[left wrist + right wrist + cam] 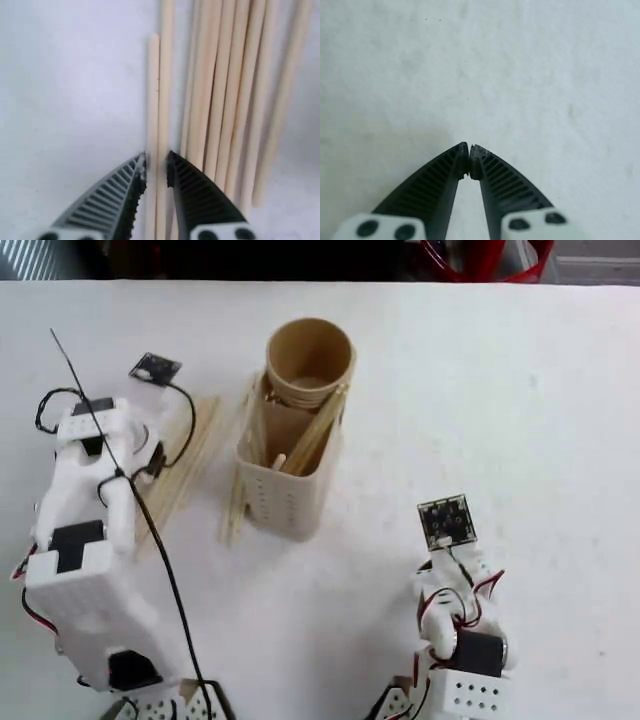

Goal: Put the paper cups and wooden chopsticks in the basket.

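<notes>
A cream perforated basket stands mid-table with a paper cup upright in its far end and several wooden chopsticks leaning inside. More wooden chopsticks lie loose on the table to its left, under the left arm. In the left wrist view my left gripper is down on the table, shut on two chopsticks at the edge of the row. My right gripper is shut with nothing in it, over bare table at the front right.
A few chopsticks lie against the basket's left side. The right arm sits near the front edge. White table lies open to the right of the basket. Red and dark items line the far edge.
</notes>
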### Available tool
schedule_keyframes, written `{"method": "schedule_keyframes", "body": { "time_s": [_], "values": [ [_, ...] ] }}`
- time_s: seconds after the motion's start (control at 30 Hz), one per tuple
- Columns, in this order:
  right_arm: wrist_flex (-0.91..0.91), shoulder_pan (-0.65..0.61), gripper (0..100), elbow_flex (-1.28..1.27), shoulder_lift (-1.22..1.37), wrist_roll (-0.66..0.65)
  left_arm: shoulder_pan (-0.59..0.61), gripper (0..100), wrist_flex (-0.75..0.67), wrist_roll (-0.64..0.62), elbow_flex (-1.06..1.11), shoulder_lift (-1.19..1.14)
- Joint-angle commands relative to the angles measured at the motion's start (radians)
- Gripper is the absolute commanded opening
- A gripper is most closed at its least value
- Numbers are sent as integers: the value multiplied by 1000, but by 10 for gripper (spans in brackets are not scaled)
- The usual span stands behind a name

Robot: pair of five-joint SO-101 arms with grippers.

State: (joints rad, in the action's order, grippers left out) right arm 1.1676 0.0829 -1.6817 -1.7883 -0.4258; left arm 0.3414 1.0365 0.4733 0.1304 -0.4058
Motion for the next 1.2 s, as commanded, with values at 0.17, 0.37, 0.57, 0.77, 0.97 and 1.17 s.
{"method": "schedule_keyframes", "body": {
  "time_s": [0.17, 0.37, 0.57, 0.77, 0.97, 1.17],
  "values": [
    [-12, 2, 18, -9, -2, 2, 24, 75, 175, 11, -163, 223],
    [-12, 2, 18, -9, -2, 2, 33, 176, 161, 91, -152, 205],
    [-12, 2, 18, -9, -2, 2, 33, 154, 133, 150, -147, 99],
    [-12, 1, 18, -9, -2, 2, 33, 154, 109, 170, -149, 12],
    [-12, 1, 18, -9, -2, 2, 31, 154, 89, 195, -149, -62],
    [-12, 1, 18, -9, -2, 2, 12, 108, 87, 192, -149, -107]
  ]
}}
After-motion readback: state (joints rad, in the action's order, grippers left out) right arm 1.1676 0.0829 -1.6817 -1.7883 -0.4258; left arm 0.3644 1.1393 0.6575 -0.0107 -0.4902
